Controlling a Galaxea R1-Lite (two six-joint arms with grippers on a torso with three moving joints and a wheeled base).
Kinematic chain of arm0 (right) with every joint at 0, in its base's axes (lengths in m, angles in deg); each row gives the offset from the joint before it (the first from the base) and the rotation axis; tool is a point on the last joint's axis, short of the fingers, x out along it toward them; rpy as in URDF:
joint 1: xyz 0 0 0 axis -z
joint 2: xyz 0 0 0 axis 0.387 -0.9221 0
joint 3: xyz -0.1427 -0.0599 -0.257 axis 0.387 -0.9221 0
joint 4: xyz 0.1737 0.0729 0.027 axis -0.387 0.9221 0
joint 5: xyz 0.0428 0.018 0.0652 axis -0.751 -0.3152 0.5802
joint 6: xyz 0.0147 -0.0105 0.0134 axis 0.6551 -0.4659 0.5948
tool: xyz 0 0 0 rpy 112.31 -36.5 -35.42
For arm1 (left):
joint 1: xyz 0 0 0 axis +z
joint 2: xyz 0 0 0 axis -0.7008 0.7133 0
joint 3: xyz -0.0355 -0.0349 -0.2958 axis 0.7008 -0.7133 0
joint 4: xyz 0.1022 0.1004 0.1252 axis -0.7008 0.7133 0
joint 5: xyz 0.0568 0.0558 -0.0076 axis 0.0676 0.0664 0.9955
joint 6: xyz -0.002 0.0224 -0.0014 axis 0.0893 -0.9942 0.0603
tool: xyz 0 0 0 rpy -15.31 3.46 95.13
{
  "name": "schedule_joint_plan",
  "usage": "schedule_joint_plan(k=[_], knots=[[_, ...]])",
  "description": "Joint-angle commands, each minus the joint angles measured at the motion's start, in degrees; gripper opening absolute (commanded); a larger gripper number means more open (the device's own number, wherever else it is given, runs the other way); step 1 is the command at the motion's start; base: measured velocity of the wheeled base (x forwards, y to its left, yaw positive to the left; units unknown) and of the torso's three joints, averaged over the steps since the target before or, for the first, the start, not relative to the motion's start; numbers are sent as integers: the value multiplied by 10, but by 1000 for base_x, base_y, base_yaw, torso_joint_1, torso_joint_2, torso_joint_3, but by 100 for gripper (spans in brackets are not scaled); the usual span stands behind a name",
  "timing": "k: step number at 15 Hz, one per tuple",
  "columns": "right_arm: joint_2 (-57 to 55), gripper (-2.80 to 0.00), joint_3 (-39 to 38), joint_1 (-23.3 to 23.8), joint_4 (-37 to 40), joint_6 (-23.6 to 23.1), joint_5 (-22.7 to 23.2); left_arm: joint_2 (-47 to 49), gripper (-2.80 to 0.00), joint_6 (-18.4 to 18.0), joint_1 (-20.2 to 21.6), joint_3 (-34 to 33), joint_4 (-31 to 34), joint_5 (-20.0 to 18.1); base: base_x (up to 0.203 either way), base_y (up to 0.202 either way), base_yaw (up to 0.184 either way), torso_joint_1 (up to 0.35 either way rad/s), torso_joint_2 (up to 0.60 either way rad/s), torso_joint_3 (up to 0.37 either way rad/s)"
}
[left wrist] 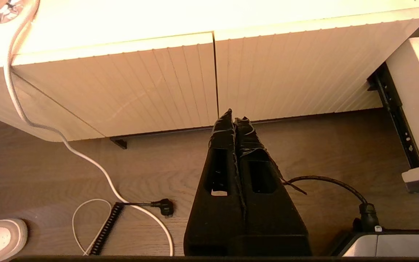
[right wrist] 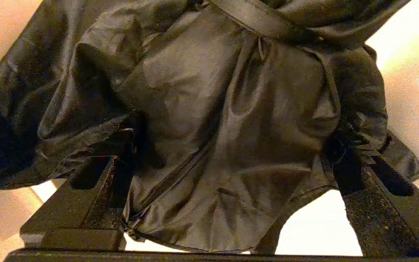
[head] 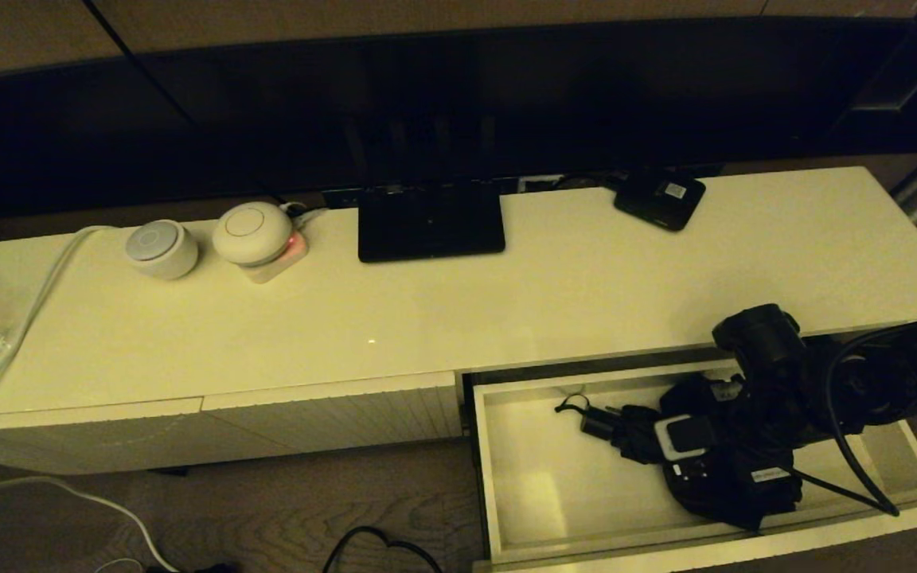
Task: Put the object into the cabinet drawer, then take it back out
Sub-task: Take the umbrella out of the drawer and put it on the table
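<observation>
Two fingers of the right gripper [right wrist: 231,174] stand well apart with the umbrella [right wrist: 209,120] bunched between them; its loose black fabric fills the gap and touches both, though whether they are pressing it firmly cannot be told. Taking the cabinet drawer [head: 498,509] as the landmark: it is pulled fully out, the umbrella [head: 634,434] lies on its floor toward the robot's right half, and the right gripper [head: 705,454] sits directly over the fabric end. The long axis runs roughly along the drawer's width — the short handle [head: 598,422] and thin wrist loop [head: 570,404] point toward the drawer's left wall, the fabric toward its right. The right arm is plainly the nearer one; the left gripper [left wrist: 234,122], fingers pressed together and holding nothing, hangs outside the drawer, facing the closed ribbed fronts [left wrist: 209,80] to the drawer's left. Left of the umbrella the drawer floor is bare — judged enough room for a straight lift. Above the drawer, the cream cabinet top [head: 506,310] carries a flat black stand [head: 431,223] and a small black box [head: 660,199].
</observation>
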State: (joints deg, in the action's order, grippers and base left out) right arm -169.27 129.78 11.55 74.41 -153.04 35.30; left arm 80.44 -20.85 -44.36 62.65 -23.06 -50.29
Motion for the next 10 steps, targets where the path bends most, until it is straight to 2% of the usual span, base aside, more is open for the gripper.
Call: schedule_joint_plan(k=[1, 2, 3, 10], knots=[[-4, 0, 0, 0, 1, -5, 0, 0, -280, 0, 0, -2, 0, 0, 0, 0, 0, 0, 0, 0], [-2, 0, -1, 0, 1, -5, 0, 0, -280, 0, 0, -2, 0, 0, 0, 0, 0, 0, 0, 0], [-1, -280, -2, 0, 1, -5, 0, 0, -280, 0, 0, -2, 0, 0, 0, 0, 0, 0, 0, 0], [4, -280, -5, 0, 1, -5, -1, 0, -280, 0, 0, -2, 0, 0, 0, 0, 0, 0, 0, 0]])
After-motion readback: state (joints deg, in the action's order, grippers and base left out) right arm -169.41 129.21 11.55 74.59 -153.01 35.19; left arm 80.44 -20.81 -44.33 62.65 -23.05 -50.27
